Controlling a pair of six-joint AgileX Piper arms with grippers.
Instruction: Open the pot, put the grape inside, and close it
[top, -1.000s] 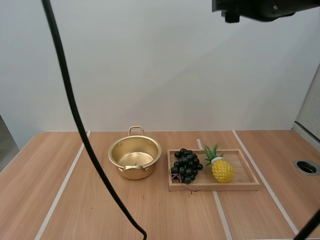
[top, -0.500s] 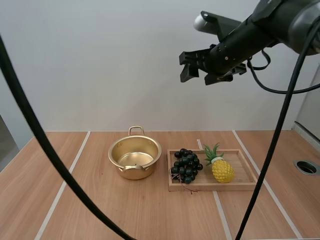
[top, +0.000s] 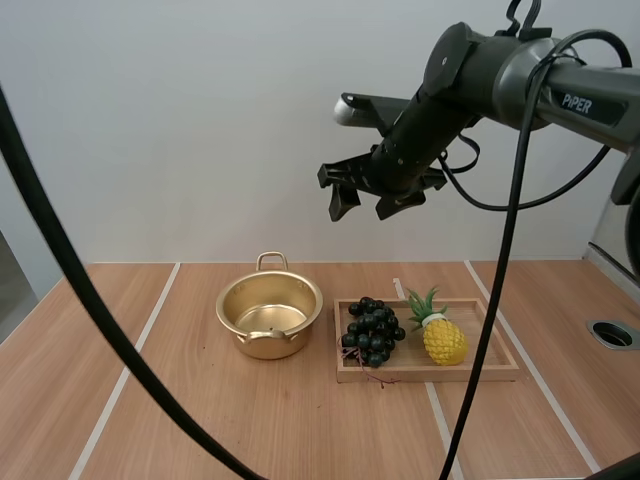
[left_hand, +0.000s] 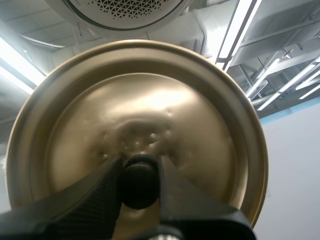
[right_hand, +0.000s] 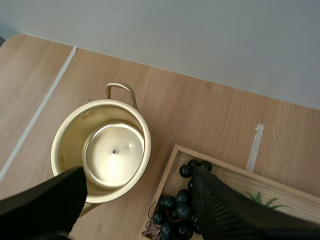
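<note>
- Lid (left_hand: 150, 115) is clamped by its black knob (left_hand: 139, 182) between the fingers of the left gripper (left_hand: 139, 175) and held up off the pot, so the opening step looks done.
- Table (top: 180, 400) carries a wooden tray (top: 430, 373) right of its middle. The grapes (top: 372, 332) lie at the tray's pot-side end, with a toy pineapple (top: 445, 340) just beside them.
- Pot (top: 272, 343) stands open and empty on the table, just beside that end of the tray, with one handle toward the far edge.
- Right gripper (top: 362, 208) has its fingers apart and holds nothing. Over the last second it has swung in from the upper right and lower, and it now hangs high above the gap between pot and grapes, well apart from both.
- Judging by that arrival, the grape pickup is starting: the gripper has to come down onto the bunch, and the lid waits until the fruit is inside.
</note>
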